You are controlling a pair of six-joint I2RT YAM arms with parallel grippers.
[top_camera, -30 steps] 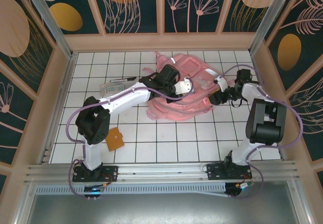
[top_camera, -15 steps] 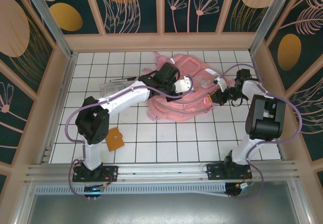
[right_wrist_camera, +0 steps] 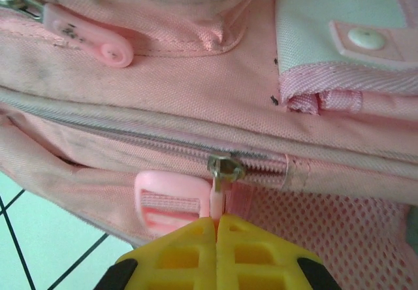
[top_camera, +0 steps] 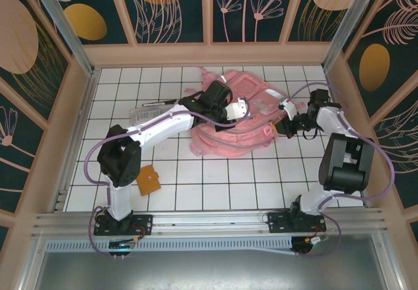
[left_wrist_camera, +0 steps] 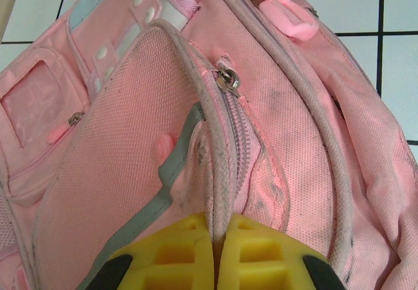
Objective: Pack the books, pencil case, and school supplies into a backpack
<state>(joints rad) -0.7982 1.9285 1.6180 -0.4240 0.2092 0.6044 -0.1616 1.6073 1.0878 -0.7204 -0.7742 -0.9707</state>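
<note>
- Upper centre of the top view: backpack, pink, lying flat on the white tiled table.
- Clamped shut on the backpack's piped pocket edge, seen in the left wrist view: left gripper, yellow fingers pressed together at the bottom of the frame with the seam pinched between them.
- Just left of that seam: grey strip curving down the pocket front; above it, a metal zip slider.
- In the top view, over the middle of the backpack: left gripper, arm reaching in from the lower left.
- Closed tight on the thin pink zip pull in the right wrist view: right gripper, with the pull hanging from a metal slider on the long zip.
- Upper left of that frame: second pink pull, loose on the fabric.
- At the backpack's right edge in the top view: right gripper.
- Left of the backpack, partly under the left arm: clear case.
- Just above the case: thin dark pen.
- Lower left, beside the left arm's base link, well apart from the backpack: orange-brown notebook.
</note>
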